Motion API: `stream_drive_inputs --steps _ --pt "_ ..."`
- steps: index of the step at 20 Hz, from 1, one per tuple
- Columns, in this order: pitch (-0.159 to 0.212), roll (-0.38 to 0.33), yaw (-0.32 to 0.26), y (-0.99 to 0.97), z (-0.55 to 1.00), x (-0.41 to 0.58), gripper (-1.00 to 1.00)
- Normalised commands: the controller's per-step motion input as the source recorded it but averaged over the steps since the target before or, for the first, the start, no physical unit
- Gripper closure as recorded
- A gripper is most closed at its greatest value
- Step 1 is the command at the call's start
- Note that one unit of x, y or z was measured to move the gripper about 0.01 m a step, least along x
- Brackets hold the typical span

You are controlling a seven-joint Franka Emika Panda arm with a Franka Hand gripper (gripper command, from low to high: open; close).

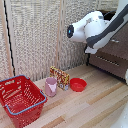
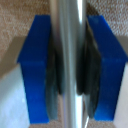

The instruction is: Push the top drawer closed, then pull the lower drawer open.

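Top drawer (image 1: 119, 46) and lower drawer (image 1: 110, 63) sit in a dark cabinet at the exterior view's right. Pincer (image 2: 68, 64) clamped on a silver bar handle (image 2: 68, 30); which drawer's, cannot tell. Wooden surface (image 1: 95, 107) carries red basket (image 1: 21, 98), pink cup (image 1: 51, 86), red bowl (image 1: 77, 84). Woven screen (image 1: 37, 35) behind.

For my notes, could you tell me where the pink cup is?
In the exterior view, the pink cup stands on the wooden floor, between the red basket and the patterned carton.

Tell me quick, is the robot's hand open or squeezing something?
Gripper: closed around a silver bar handle, pads on both sides. Which drawer's handle cannot be told.
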Motion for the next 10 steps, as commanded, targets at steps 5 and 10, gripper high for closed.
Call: stream_drive_inputs --steps 5,10 --pt "0.000 -0.013 0.002 -0.99 0.45 -0.037 1.00" --pt "0.000 -0.038 0.031 -0.94 0.35 -0.043 1.00"
